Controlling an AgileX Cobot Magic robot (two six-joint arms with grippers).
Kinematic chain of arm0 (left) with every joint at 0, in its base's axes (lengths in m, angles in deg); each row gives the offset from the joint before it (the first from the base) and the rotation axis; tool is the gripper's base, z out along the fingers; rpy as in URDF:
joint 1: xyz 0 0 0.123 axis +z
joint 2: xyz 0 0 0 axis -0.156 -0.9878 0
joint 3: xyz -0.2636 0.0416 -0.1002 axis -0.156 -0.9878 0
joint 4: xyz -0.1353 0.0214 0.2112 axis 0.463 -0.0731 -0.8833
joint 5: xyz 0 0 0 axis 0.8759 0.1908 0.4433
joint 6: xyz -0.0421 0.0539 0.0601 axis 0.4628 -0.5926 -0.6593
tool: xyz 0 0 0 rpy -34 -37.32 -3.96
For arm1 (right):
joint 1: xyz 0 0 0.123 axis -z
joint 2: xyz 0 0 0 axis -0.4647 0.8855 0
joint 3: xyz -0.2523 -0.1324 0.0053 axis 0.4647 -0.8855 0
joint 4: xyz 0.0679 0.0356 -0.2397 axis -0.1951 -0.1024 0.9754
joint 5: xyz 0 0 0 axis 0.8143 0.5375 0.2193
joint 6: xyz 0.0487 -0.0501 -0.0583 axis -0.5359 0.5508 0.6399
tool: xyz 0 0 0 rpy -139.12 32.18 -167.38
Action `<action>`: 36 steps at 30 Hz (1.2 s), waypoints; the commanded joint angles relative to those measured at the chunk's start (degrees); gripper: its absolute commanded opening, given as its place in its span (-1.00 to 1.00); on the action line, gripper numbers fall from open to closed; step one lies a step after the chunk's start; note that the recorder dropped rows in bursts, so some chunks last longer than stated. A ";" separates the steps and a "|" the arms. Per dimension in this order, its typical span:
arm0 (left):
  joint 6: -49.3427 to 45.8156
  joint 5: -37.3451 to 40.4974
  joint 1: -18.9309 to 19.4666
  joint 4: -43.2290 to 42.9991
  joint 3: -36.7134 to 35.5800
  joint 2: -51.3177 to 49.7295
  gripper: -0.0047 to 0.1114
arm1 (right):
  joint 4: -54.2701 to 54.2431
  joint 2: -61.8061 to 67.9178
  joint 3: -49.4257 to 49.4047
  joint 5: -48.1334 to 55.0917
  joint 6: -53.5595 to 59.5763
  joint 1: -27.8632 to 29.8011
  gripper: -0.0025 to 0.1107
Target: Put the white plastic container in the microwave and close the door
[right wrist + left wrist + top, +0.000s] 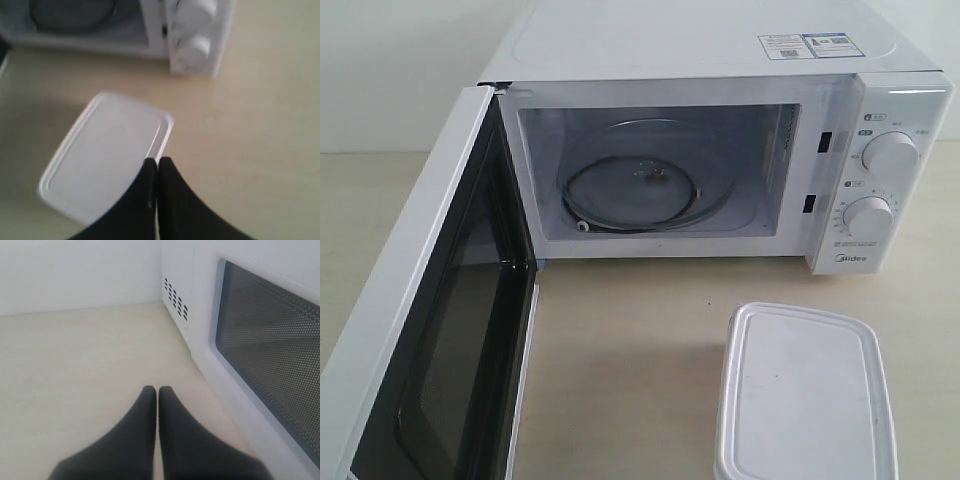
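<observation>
Right end effector, shut near white plastic container, shows only wrist-side.

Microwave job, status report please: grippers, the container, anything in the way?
Left gripper shut, beside the door. Right gripper shut, empty, over the white plastic container. Container on table before the microwave. Door open, nothing blocking.

The container sits on the table just below and ahead of the right gripper; the microwave stands beyond it, turntable inside. The door stands open beside the left gripper, with the microwave's side ahead.
</observation>
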 commanded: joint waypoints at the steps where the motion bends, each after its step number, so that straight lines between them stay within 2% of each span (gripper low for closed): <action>1: 0.63 0.07 0.18 -0.08 -0.21 0.21 -0.85 | -10.77 10.88 0.41 5.86 6.63 -1.87 -0.96; 5: 0.63 0.07 0.18 -0.08 -0.21 0.21 -0.85 | -17.30 16.68 0.41 1.64 8.10 -1.76 -0.96; 9: 0.63 0.07 0.18 -0.08 -0.21 0.21 -0.85 | -18.94 20.50 0.41 0.88 8.74 -1.10 -0.96; 12: 0.63 0.07 0.18 -0.08 -0.21 0.21 -0.85 | -20.14 21.74 0.62 1.29 11.39 3.67 -0.96; 16: 0.63 0.07 0.18 -0.08 -0.21 0.21 -0.85 | -23.01 22.13 1.88 6.56 21.44 12.64 -0.96; 20: 0.63 0.07 0.18 -0.08 -0.21 0.21 -0.85 | -28.19 23.30 2.17 7.38 23.55 19.46 -0.96; 24: 0.63 0.07 0.18 -0.08 -0.21 0.21 -0.85 | -35.33 26.74 1.71 9.81 29.93 20.28 -0.96; 29: 0.63 0.07 0.18 -0.08 -0.21 0.21 -0.85 | -34.89 29.53 -2.24 8.81 31.12 20.79 -0.96; 36: 0.63 0.07 0.18 -0.08 -0.21 0.21 -0.85 | -36.83 33.93 -8.46 2.57 31.85 25.87 -0.96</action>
